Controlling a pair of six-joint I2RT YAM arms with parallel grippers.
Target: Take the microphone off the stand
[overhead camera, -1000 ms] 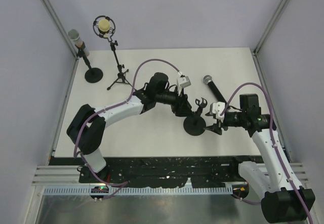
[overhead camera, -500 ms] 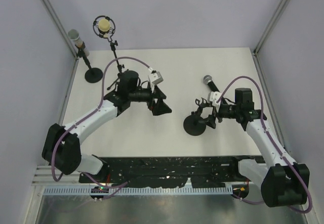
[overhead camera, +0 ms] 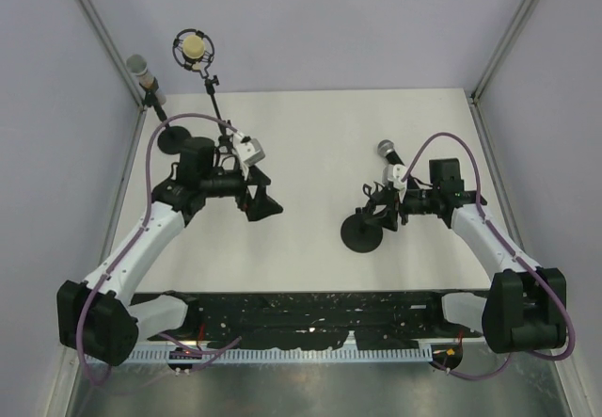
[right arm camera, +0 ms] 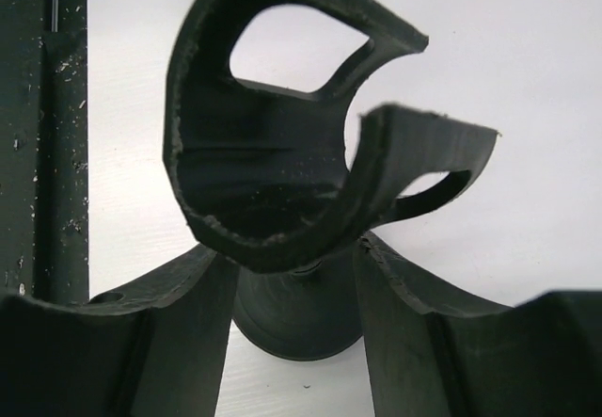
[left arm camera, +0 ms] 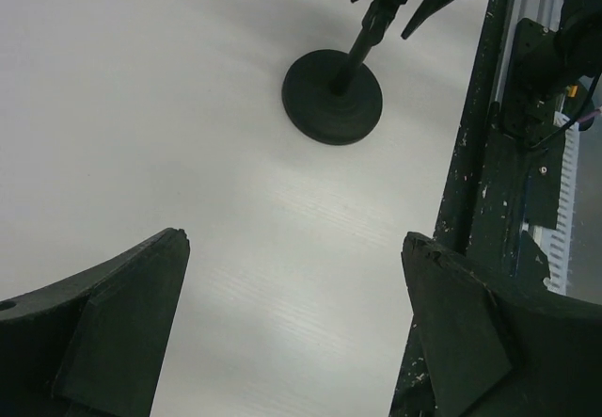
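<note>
The black microphone [overhead camera: 388, 156] with a grey head lies on the table behind the right arm, out of its stand. The stand has a round black base [overhead camera: 362, 236] and an empty C-shaped clip [overhead camera: 375, 192]. In the right wrist view the clip [right arm camera: 282, 172] fills the frame, with the base [right arm camera: 296, 318] below it. My right gripper [overhead camera: 387, 208] [right arm camera: 290, 255] is open, its fingers on either side of the stem just under the clip. My left gripper [overhead camera: 266, 204] [left arm camera: 293, 238] is open and empty, well to the left of the stand [left arm camera: 332, 97].
Two other microphones stand at the back left: a grey one on a round-base stand [overhead camera: 173, 139] and a yellow one in a shock mount on a tripod [overhead camera: 193, 50]. The black frame rail [overhead camera: 310, 313] runs along the near edge. Walls close in left and right.
My left arm has drawn back to the left, away from the stand. My right gripper has moved down to just under the clip.
</note>
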